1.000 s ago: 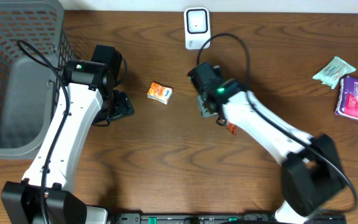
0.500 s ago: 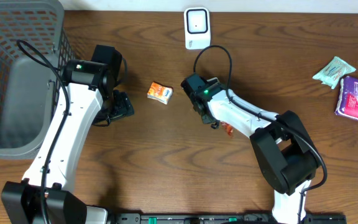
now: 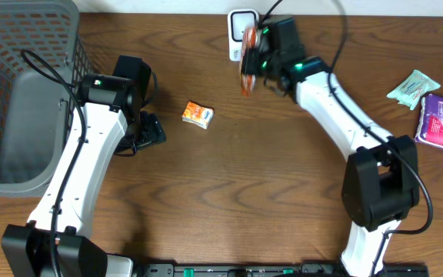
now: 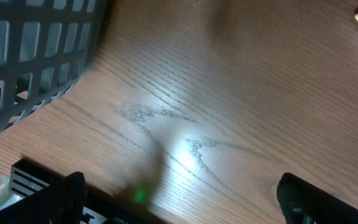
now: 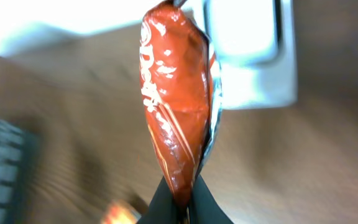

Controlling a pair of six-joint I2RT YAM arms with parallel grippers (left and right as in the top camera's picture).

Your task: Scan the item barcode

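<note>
A grey plastic mesh basket [image 3: 21,31] stands at the left end of the brown wooden table [image 3: 229,200]. A small orange carton [image 3: 197,115] lies left of the table's middle. At the far right, a mint-green wrapped packet [image 3: 413,85] lies just beside a purple foil pack [image 3: 442,123].

Scanner [image 5: 247,56] blurred, partly hidden behind packet [image 5: 179,106]
</note>
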